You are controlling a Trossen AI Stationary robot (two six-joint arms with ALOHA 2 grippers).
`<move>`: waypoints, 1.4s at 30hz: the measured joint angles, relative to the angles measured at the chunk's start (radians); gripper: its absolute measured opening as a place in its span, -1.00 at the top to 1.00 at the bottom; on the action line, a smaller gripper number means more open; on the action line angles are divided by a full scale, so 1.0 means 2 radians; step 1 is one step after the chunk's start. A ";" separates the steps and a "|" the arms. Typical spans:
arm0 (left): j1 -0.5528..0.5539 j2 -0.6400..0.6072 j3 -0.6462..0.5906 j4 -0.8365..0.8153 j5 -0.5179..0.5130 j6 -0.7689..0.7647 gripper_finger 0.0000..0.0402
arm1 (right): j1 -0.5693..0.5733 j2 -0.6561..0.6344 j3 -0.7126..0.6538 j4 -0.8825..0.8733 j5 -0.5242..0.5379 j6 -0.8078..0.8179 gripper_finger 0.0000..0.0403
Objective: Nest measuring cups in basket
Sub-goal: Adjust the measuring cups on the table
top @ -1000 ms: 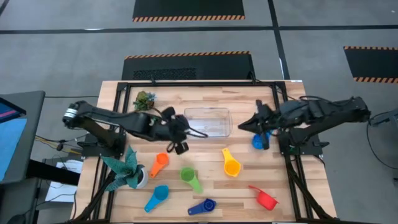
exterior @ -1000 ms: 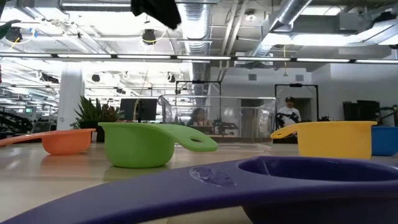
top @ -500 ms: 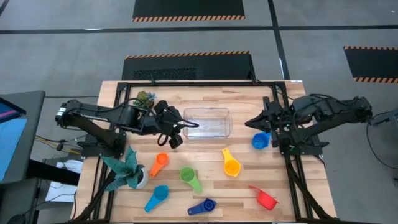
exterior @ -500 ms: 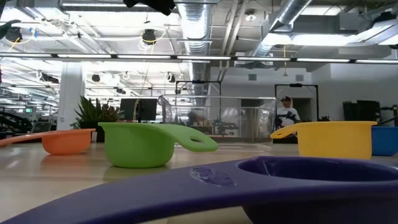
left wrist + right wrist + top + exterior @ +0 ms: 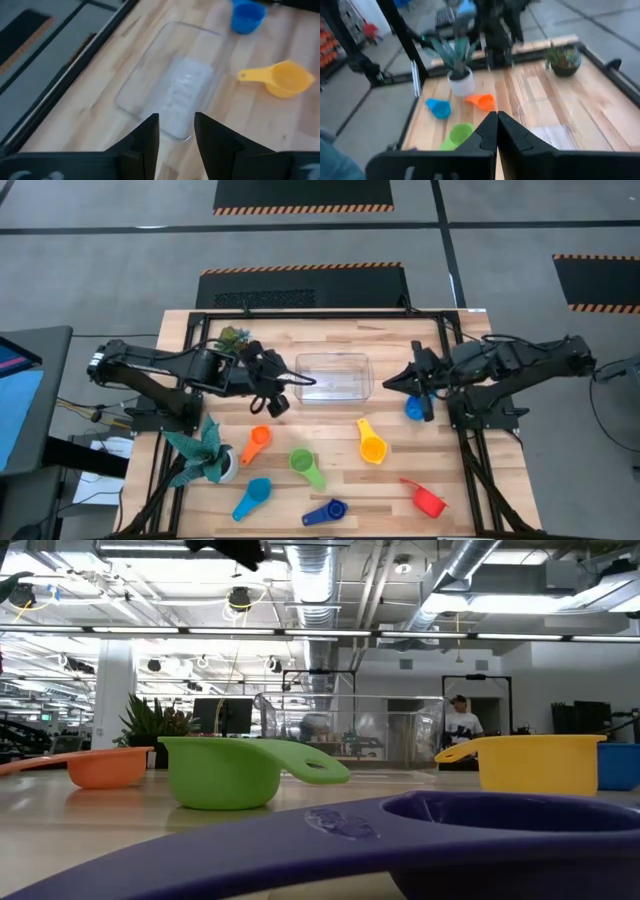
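The clear basket (image 5: 335, 375) lies on the table's far middle, seen also as basket (image 5: 170, 90). Measuring cups rest on their bases on the wood: orange (image 5: 257, 442), green (image 5: 305, 465), yellow (image 5: 370, 442), red (image 5: 428, 498), light blue (image 5: 250, 498), dark blue (image 5: 326, 512) and a blue one (image 5: 415, 408). My left gripper (image 5: 274, 397) hangs open above the table at the basket's left end, nothing between its fingers (image 5: 176, 132). My right gripper (image 5: 408, 384) is shut and empty (image 5: 496, 131), above the table right of the basket, beside the blue cup.
A teal leafy plant in a white pot (image 5: 205, 460) stands at the near left. A small green plant (image 5: 232, 340) sits at the far left. A black frame borders the table. Bare wood lies between the basket and the row of cups.
My left gripper has risen and drawn back toward the table's left edge, away from the basket's near left corner, staying open. My right arm pulled back toward the right edge and came forward again. No cup has moved.
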 joint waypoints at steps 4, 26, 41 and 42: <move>-0.013 -0.024 0.000 -0.030 -0.006 0.004 0.44 | 0.000 0.024 0.000 -0.003 0.000 0.000 0.85; -0.023 -0.072 -0.057 -0.028 -0.056 0.011 0.44 | -0.016 0.142 0.071 -0.104 -0.043 -0.070 0.85; -0.016 -0.004 -0.094 0.111 -0.050 -0.119 0.44 | -0.013 0.021 0.102 -0.364 -0.053 0.186 0.85; -0.013 0.001 -0.094 0.129 -0.039 -0.111 0.44 | -0.008 0.020 0.102 -0.378 -0.061 0.207 0.85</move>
